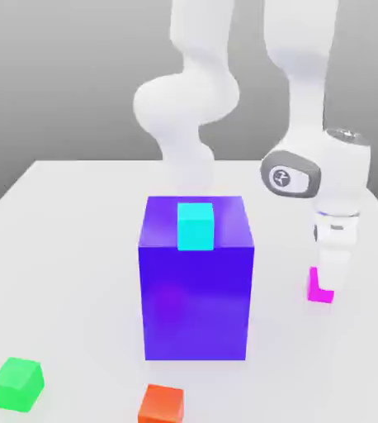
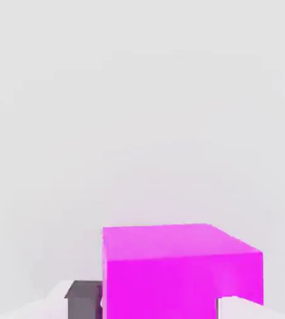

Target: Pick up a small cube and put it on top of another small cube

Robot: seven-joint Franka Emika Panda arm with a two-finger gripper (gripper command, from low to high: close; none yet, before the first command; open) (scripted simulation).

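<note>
- My gripper point(image 1: 333, 283) is clenched on the magenta cube point(image 2: 170, 280), at the exterior view's right of the blue block point(image 1: 196, 301).
- Green cube point(image 1: 17, 384) lies left of this block.

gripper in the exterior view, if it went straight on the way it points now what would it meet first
Most likely the white tabletop: the gripper points down, its fingers already beside the magenta cube. How much gap remains is unclear.
</note>
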